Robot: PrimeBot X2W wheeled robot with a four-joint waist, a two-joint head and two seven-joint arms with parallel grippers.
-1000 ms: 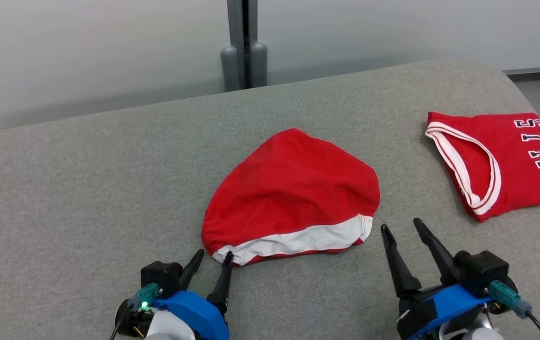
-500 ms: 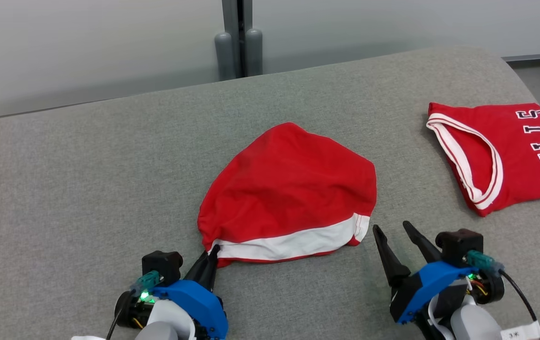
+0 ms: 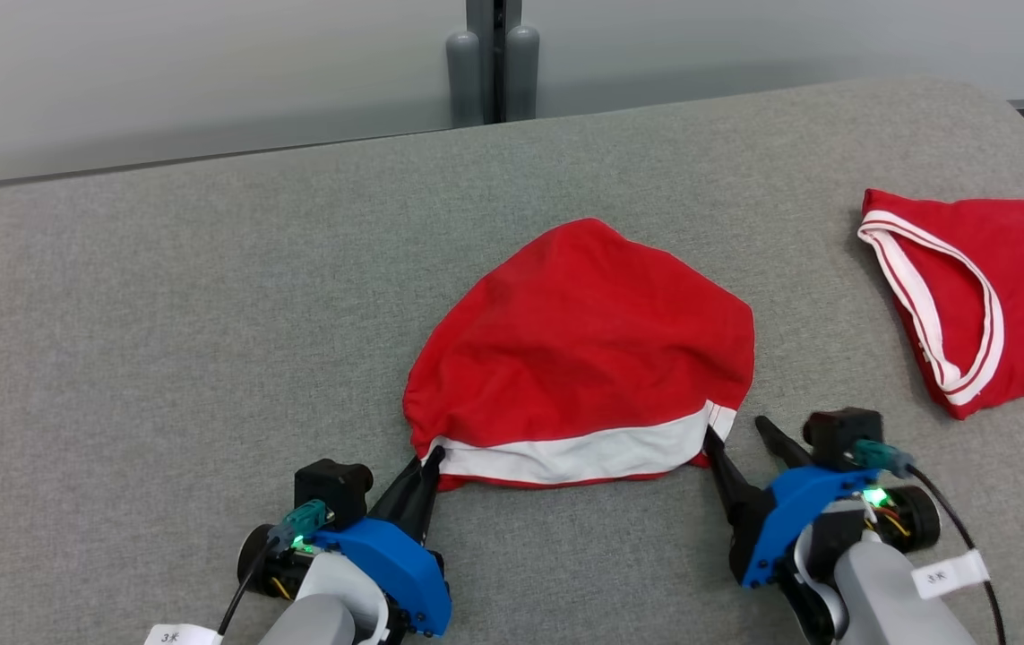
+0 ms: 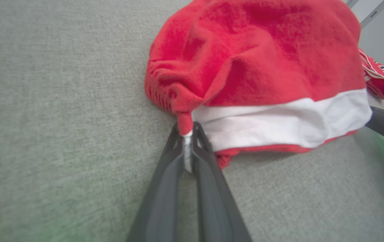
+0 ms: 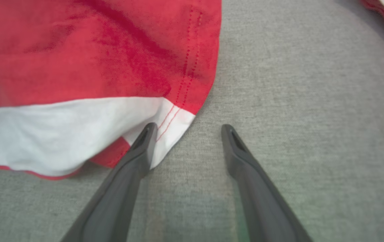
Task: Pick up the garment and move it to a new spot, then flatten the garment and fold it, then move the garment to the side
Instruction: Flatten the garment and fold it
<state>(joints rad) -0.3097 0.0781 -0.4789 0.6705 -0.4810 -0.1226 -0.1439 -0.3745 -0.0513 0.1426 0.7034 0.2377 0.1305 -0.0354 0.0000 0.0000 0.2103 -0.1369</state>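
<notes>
The garment (image 3: 583, 358) is a red cloth with a white band along its near edge, lying bunched on the grey padded surface (image 3: 207, 313). My left gripper (image 3: 429, 461) is shut on the garment's near left corner; in the left wrist view the pinched red and white fabric (image 4: 255, 57) sits between the tips of that gripper (image 4: 187, 131). My right gripper (image 3: 735, 430) stands open at the near right corner. In the right wrist view its left finger (image 5: 144, 141) lies against the white corner of the garment (image 5: 77, 50), and the corner reaches into the gap of the gripper (image 5: 189, 127), the rest of which is over bare grey cloth.
A second red jersey (image 3: 986, 296) with white trim and black lettering lies folded at the far right, also seen as the jersey (image 4: 380, 77) behind the garment. A grey post (image 3: 494, 63) stands against the pale wall behind the surface's far edge.
My left gripper has shut on the garment's near left corner. My right gripper has moved left up to the near right corner. The head camera has shifted a little.
</notes>
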